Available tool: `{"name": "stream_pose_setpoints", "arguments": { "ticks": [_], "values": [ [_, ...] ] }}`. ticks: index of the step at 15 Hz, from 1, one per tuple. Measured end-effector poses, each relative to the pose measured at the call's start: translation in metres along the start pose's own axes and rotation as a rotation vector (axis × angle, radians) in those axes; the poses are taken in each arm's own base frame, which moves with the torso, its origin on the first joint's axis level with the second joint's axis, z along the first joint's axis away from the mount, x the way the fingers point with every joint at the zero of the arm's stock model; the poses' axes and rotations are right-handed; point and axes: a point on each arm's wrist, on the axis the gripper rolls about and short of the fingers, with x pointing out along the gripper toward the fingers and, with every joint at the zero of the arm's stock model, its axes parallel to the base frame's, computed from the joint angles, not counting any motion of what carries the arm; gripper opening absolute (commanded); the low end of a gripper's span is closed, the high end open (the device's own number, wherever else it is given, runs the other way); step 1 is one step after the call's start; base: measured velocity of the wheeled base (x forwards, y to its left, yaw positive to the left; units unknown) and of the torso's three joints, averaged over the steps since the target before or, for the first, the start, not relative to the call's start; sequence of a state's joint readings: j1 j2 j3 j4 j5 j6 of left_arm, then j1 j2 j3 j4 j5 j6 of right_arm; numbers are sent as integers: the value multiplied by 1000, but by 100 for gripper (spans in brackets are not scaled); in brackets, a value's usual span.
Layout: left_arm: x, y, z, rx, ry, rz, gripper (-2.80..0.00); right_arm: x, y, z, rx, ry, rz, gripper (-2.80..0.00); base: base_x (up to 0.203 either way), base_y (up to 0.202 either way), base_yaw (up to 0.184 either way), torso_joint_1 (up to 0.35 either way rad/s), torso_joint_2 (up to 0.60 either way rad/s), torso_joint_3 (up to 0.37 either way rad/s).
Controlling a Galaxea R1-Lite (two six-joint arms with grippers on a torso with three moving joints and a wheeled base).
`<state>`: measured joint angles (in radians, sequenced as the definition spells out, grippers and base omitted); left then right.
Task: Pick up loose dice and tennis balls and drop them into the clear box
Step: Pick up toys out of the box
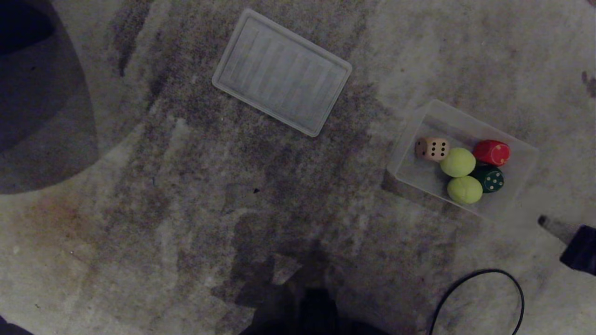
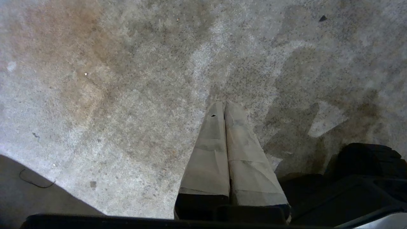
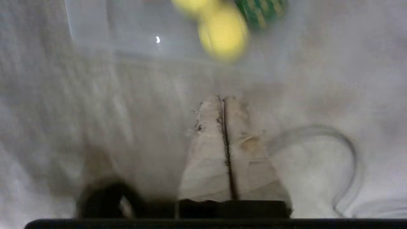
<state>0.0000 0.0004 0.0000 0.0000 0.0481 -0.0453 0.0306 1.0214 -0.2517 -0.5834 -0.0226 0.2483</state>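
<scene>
The clear box (image 1: 409, 164) stands on the carpet at the right. Inside it lie a cream die (image 1: 432, 149), two tennis balls (image 1: 458, 162) (image 1: 464, 190), a red die (image 1: 491, 152) and a dark green die (image 1: 488, 179). My right gripper (image 3: 222, 99) is shut and empty, over the carpet on the near side of the box. Past its tips, blurred, are a tennis ball (image 3: 224, 35) and the green die (image 3: 260, 11). A dark part of the right arm (image 1: 579, 249) shows at the right edge. My left gripper (image 2: 224, 103) is shut and empty over bare carpet.
A flat ribbed clear lid (image 1: 281, 72) lies on the carpet at the far middle. A black cable (image 1: 479, 298) loops on the floor near the front right, also seen in the right wrist view as a cable (image 3: 346, 149). The carpet is stained and mottled.
</scene>
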Motion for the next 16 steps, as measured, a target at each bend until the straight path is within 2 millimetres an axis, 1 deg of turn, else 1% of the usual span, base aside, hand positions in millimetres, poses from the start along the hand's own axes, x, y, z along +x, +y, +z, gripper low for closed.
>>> {"name": "stream_pose_setpoints", "arguments": {
  "ticks": [2,4,6,7,9,10,13,15,16],
  "values": [
    [0,0,0,0,0,0,-280,-38,-5,-17,-51,54,-16,-280,0,0,0,0,0,0],
    [0,0,0,0,0,0,-280,-71,-12,-41,-95,131,-35,-280,0,0,0,0,0,0],
    [0,0,0,0,0,0,-280,-94,-20,-67,-139,191,-52,-280,0,0,0,0,0,0],
    [0,0,0,0,0,0,-280,-102,-23,-79,-163,202,-57,-280,0,0,0,0,0,0],
    [0,0,0,0,0,0,-280,-113,-27,-98,-188,202,-69,-280,0,0,0,0,0,0],
    [0,0,0,0,0,0,-280,-116,-28,-103,-187,178,-67,-280,0,0,0,0,0,0],
    [0,0,0,0,0,0,-280,-126,-30,-110,-213,44,-25,-280,0,0,0,0,0,0],
    [0,0,0,-1,0,0,-280,-129,-30,-113,-253,-26,1,-280,0,0,0,0,0,0],
    [0,0,0,0,0,0,-280,-130,-31,-114,-233,-42,5,-280,0,0,0,0,0,0]
  ]
}}
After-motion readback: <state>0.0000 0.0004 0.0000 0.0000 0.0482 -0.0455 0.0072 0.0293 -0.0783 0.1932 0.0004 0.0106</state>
